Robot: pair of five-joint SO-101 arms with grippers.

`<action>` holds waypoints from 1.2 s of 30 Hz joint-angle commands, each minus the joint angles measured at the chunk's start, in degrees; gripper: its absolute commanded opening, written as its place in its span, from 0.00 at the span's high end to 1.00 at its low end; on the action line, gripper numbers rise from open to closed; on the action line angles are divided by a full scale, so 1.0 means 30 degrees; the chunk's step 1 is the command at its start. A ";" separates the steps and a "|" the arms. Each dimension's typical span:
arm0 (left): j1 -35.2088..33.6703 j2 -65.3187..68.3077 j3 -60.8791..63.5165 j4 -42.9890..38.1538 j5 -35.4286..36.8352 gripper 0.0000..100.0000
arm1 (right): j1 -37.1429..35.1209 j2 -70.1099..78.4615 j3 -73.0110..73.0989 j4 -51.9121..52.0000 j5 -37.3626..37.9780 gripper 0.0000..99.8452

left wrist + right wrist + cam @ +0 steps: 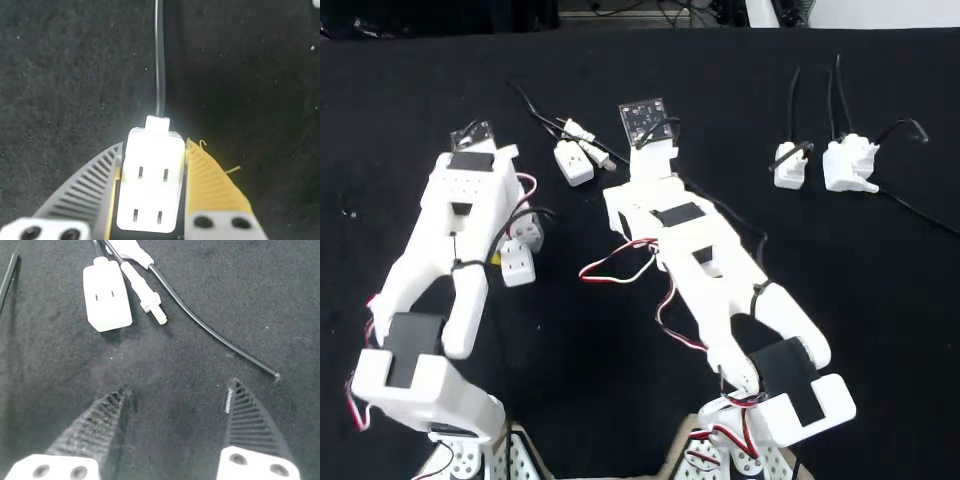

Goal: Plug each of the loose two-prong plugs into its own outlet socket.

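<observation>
Bare cloth (250, 290) ahead of right tool (175, 390); socket (106, 295), plug (150, 302) beyond.

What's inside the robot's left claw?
A white outlet socket, held in the left gripper with all its slots empty. Its black cord leads away. The fingers cover its sides, and whatever is underneath it is hidden.

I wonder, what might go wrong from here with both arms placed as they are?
The left gripper is shut on the sides of a white two-outlet socket block; a plug's push may twist it loose. The open right gripper hangs apart from the small white plug, which lies beside a second white socket block and a thin black cable; a grasp could catch those.
</observation>
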 commanded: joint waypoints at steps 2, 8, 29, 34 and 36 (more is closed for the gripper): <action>-0.0073 -0.1788 0.1451 -0.0996 -0.1641 0.94 | 0.0322 -0.0952 -0.0103 -0.0381 -0.0088 0.73; -0.1333 -0.1817 0.4000 -0.4073 -0.3868 0.94 | 0.0322 -0.0952 -0.0103 -0.0381 -0.0088 0.73; -0.3678 -0.4425 0.6139 -0.4747 -0.3253 0.79 | -0.0352 -0.0952 -0.0073 -0.0381 -0.0088 0.73; -0.5143 -0.8879 0.7927 -0.4747 -0.3253 0.79 | -0.0381 -0.0923 -0.0073 -0.0381 -0.0059 0.73; -0.5289 -1.0520 0.8894 -0.4864 -0.3253 0.79 | -0.0381 -0.0923 -0.0073 -0.0381 -0.0059 0.73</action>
